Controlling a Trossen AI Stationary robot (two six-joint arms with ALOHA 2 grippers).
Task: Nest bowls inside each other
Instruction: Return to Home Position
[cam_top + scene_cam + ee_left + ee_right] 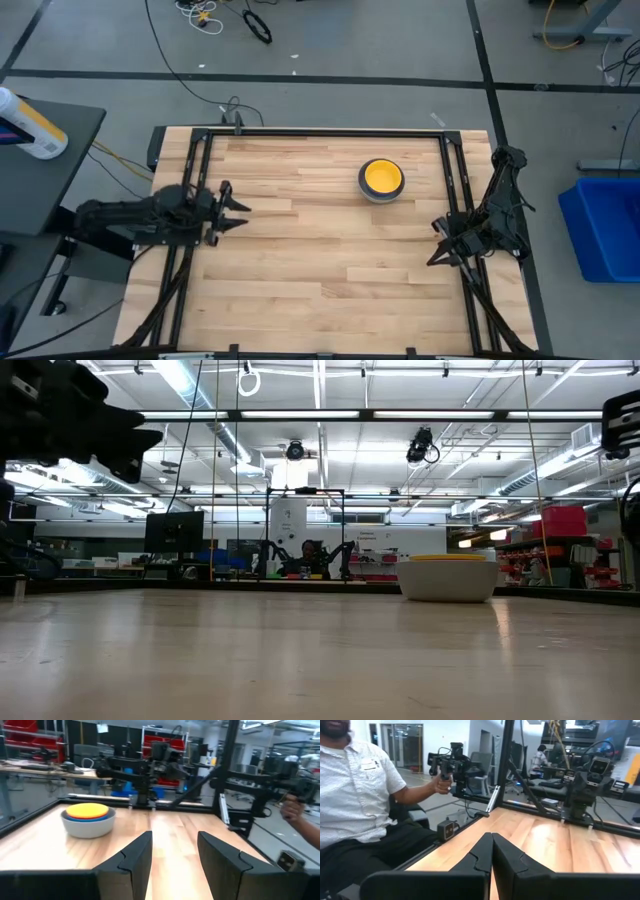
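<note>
The bowls stand as one nested stack on the wooden table, toward its far right. The outermost bowl is grey-white, a blue rim shows above it, and a yellow bowl sits on top; the grey bowl's base rests on the table, as the low view shows. My left gripper is open at the table's left edge, pointing level toward the right, with nothing between its fingers. My right gripper is shut at the table's right edge, empty.
A black frame rail runs around the table. A seated person holding a handle device is beyond the table's edge in the right wrist view. A blue bin stands on the floor at the right. Bare wood lies between the arms.
</note>
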